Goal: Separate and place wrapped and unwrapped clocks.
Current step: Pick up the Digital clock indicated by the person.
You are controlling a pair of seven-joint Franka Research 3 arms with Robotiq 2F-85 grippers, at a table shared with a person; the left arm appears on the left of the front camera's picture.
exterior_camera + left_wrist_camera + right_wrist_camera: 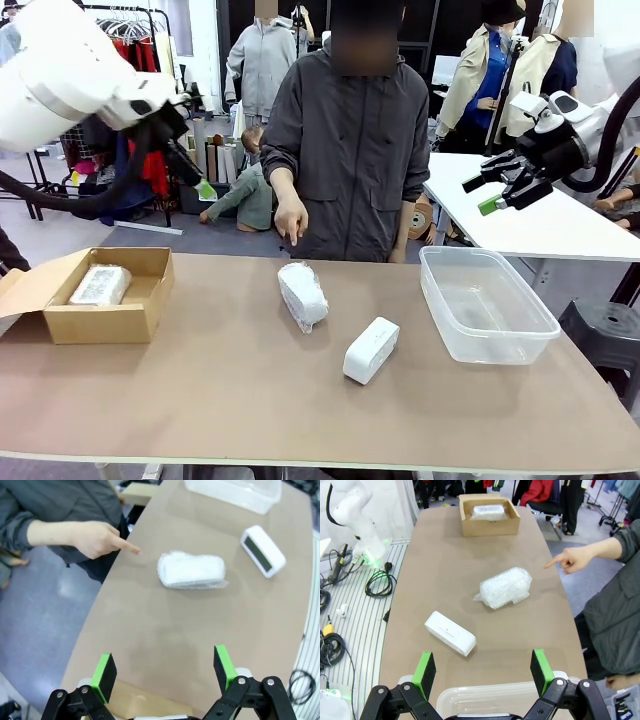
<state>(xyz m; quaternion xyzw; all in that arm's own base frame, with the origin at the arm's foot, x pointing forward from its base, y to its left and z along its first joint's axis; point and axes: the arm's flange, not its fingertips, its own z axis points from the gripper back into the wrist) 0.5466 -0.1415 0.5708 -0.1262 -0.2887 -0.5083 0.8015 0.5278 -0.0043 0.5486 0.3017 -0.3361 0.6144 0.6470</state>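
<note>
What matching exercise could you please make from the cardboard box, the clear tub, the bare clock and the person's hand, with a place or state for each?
Column one:
1. cardboard box
2. clear tub
3. bare clock
4. person's hand

Column two:
A. empty
B. points toward the loose wrapped clock
C. holds the boxed wrapped clock
D. lies on the table between the loose wrapped clock and the clear tub

Pairs: 1-C, 2-A, 3-D, 4-B.
</note>
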